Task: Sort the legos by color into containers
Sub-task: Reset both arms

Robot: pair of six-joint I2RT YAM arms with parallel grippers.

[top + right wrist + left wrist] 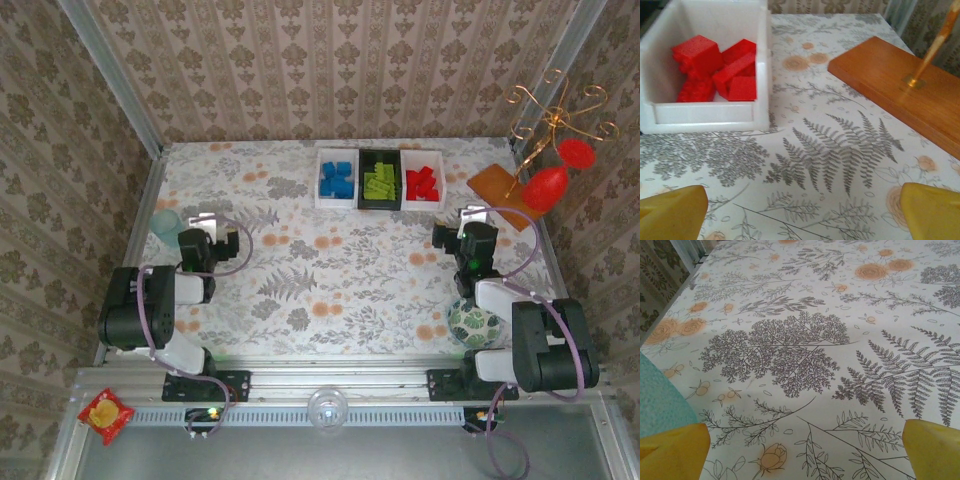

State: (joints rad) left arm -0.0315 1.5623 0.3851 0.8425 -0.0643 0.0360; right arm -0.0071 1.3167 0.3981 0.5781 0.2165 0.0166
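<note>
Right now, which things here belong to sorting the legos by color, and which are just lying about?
Job: blue legos, green legos, red legos, left white bin, black bin, right white bin.
Lying about: teal cup, wooden board, red ornaments, patterned plate.

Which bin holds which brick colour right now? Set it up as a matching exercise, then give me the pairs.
Column A
1. left white bin
2. black bin
3. right white bin

Column B
a. red bricks
b. blue bricks
c. lime bricks

Pairs: 1-b, 2-c, 3-a.
</note>
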